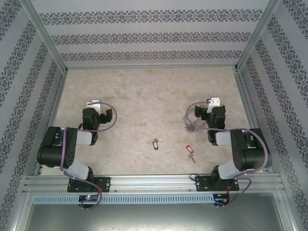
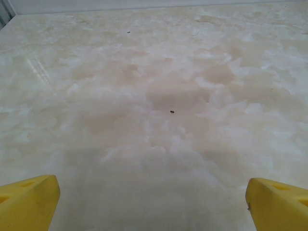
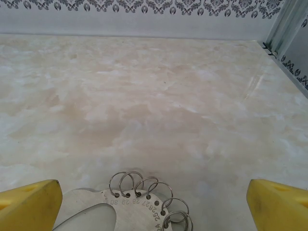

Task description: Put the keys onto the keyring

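Keys lie apart near the near edge of the beige marbled table (image 1: 144, 91): the small metal key with a dark blue-black oblong tag (image 1: 155, 143) sits around mid-edge, and the red-tagged metal key (image 1: 189, 149) is to its right. The silvery keyring of small wire rings (image 3: 139, 204) rests on the table below the right gripper's (image 3: 154, 192) wide-spread yellow fingers. The left gripper (image 2: 151, 192) gapes over bare table.

On my screens the left arm (image 1: 57, 150) and right arm (image 1: 248, 151) look alike: chunky black links joined by silvery-white sections, each on a black base plate (image 1: 89, 185). A lilac cable (image 1: 116, 114) loops at each wrist, next to a small white block (image 1: 94, 103). The fingers (image 2: 26, 202) are bright yellow wedges.
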Robot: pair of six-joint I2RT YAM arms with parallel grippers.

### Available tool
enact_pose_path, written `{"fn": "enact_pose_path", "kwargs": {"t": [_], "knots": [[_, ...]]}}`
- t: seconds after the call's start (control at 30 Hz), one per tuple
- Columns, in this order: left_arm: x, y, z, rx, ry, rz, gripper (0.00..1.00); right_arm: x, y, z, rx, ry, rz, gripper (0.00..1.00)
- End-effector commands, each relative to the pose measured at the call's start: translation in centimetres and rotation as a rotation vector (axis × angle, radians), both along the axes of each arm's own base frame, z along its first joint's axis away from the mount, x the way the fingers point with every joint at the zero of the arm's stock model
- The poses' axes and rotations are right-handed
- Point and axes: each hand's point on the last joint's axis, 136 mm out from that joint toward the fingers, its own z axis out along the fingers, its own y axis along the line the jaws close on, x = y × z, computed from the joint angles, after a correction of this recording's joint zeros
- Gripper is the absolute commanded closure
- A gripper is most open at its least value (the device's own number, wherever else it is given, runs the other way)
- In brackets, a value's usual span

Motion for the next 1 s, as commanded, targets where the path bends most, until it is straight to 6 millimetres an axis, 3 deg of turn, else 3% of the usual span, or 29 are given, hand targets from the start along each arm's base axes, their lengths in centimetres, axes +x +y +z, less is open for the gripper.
{"fn": "enact_pose_path", "kwargs": {"t": [0.0,0.97], "knots": [[0.67,0.19,0.9,-0.011,-0.028,0.001,0.01,0.62,0.16,1.02,0.025,-0.027,0.008,0.02],[0.63,-0.48,1.09,-0.014,-0.031,-0.041,0.0,0.73,0.26,0.99,0.045,-0.016,0.032,0.02]]}}
